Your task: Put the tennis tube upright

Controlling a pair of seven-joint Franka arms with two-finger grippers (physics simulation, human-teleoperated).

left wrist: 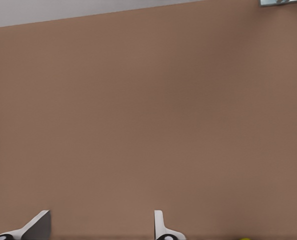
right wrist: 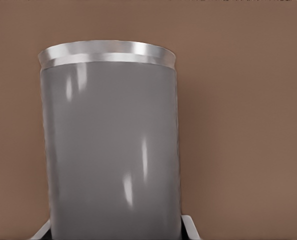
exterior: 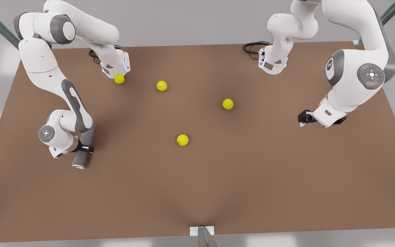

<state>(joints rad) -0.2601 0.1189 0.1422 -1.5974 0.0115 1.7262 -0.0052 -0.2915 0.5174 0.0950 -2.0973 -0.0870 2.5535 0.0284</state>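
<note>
The right gripper on the front view's left has the tennis tube pinched between its fingers, gripping it across the body nearer the pale-rimmed end; in the right wrist view the tube runs straight out from the jaws, a fingertip pressed against each side. The tube's long axis looks mostly flat along the brown table, rim pointing at the table's near edge, so my read is that standing it up means swinging that axis to vertical; whether it touches the table I cannot tell. Farther off, four tennis balls lie scattered mid-table, well apart from the tube. On the front view's right the left gripper waits, fingers spread, holding nothing.
</note>
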